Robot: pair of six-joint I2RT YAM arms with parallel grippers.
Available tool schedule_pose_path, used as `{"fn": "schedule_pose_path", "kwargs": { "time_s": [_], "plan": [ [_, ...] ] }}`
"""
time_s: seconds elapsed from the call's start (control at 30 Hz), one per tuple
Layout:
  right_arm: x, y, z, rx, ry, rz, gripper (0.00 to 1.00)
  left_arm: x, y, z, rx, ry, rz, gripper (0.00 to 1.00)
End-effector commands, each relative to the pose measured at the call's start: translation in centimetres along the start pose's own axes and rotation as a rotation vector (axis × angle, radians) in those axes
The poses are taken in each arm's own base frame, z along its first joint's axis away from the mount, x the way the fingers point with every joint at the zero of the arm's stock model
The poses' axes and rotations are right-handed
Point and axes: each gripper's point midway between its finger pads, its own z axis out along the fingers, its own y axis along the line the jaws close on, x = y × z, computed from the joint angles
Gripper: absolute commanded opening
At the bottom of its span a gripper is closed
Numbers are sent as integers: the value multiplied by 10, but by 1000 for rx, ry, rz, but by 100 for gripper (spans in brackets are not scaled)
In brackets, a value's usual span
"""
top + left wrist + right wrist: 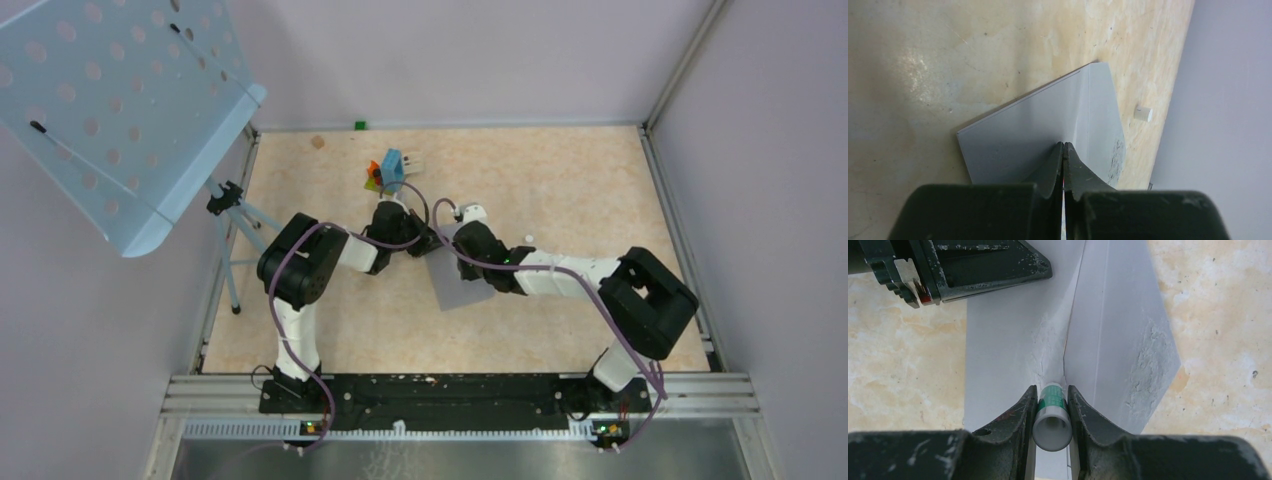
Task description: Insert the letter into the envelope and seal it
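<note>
The grey envelope (pixel 464 288) lies flat on the tan table, its flap (pixel 1143 360) folded out and smeared with white glue. My left gripper (pixel 1063 145) is shut, its tips resting on the envelope (pixel 1018 130) near the flap crease. My right gripper (pixel 1052 387) is shut on a white glue stick (pixel 1052 417) with a green label, whose tip touches the envelope (pixel 1003 340) at the crease. Seen from the top, the left gripper (pixel 426 246) and right gripper (pixel 452 240) meet over the envelope's far end. The letter is not in view.
A small white cap (pixel 1143 113) lies on the table right of the envelope. A blue-orange-green block cluster (pixel 392 170) sits beyond the grippers. A blue perforated panel (pixel 110 100) on a tripod (pixel 235 215) stands at the left; walls enclose the table.
</note>
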Motion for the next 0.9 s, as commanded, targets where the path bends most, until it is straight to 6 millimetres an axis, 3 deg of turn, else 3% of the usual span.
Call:
{"fn": "schedule_pose_path", "kwargs": {
  "time_s": [0.0, 0.87],
  "plan": [
    [23, -7, 10, 53, 50, -29, 0, 7, 68, -7, -226, 2, -35, 0],
    [-1, -8, 40, 117, 6, -32, 0, 12, 71, -6, -224, 22, -24, 0]
  ]
}}
